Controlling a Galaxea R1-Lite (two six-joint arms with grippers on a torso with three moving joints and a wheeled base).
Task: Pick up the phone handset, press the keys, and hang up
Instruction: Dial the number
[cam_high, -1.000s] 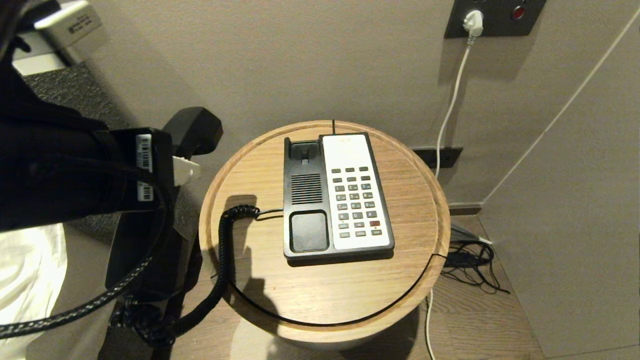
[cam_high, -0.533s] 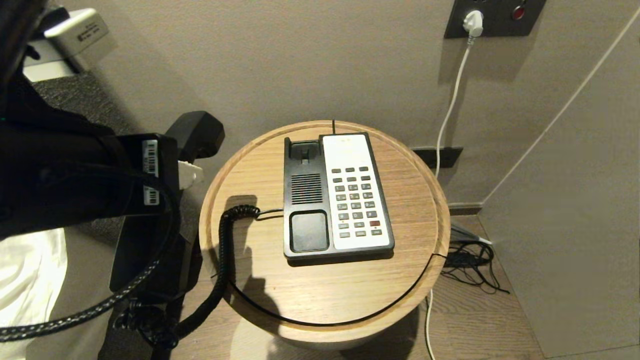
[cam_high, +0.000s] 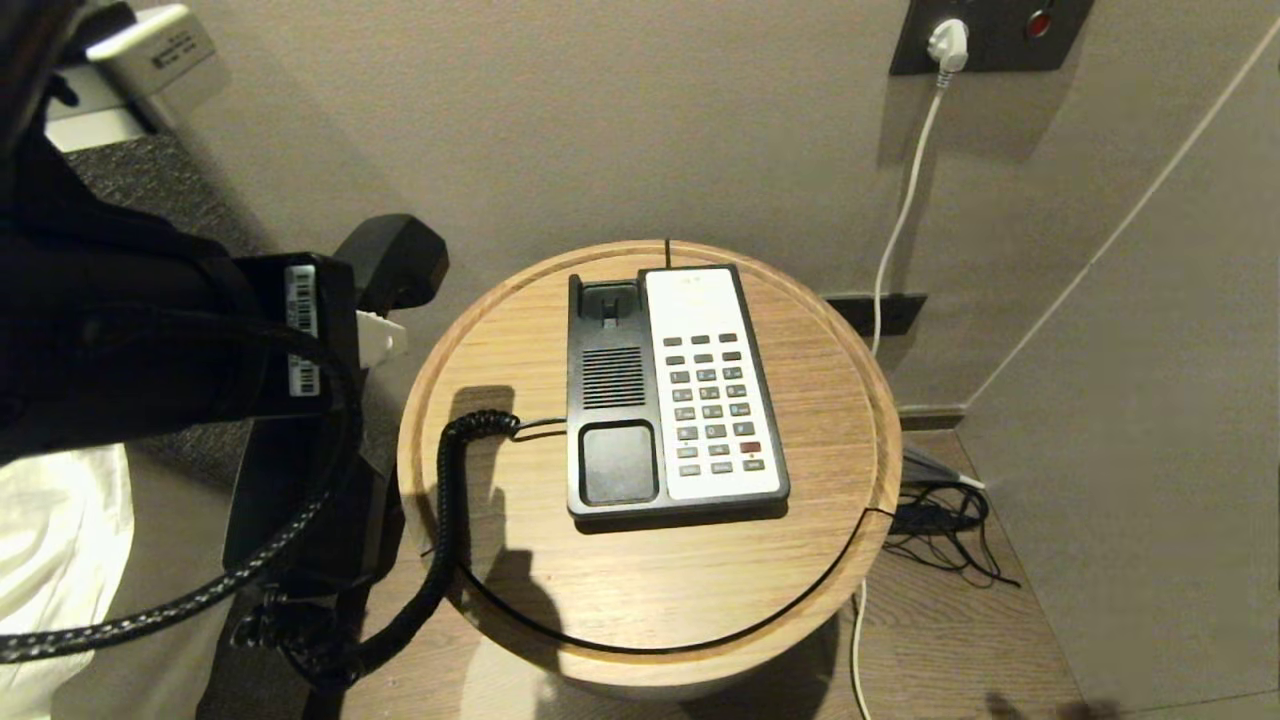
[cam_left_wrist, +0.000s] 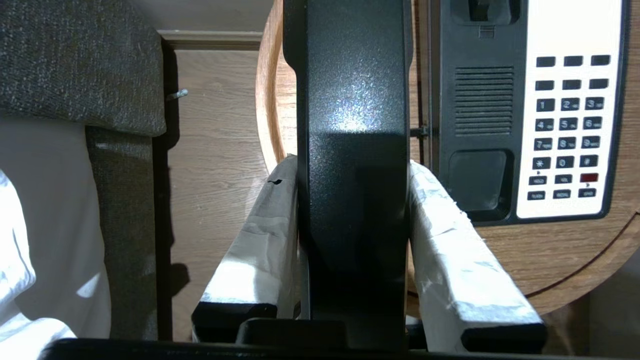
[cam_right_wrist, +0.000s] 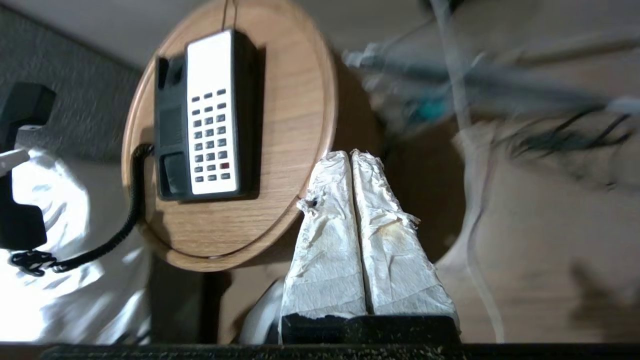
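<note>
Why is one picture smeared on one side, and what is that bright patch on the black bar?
Right wrist view: the floor and cables smear from motion, while the phone base stays fairly crisp. Left wrist view: glare on the handset, with shadow below it.

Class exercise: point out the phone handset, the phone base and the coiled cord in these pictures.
phone handset (cam_left_wrist: 352, 100), left wrist view, on its flat black shaft.
phone base (cam_high: 715, 400), head view, on its white keypad panel.
coiled cord (cam_high: 450, 500), head view, on its upright stretch over the table edge.

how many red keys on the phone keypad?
1. The red key sits at the right end of a lower keypad row on the phone base; all other keys look dark.
</note>
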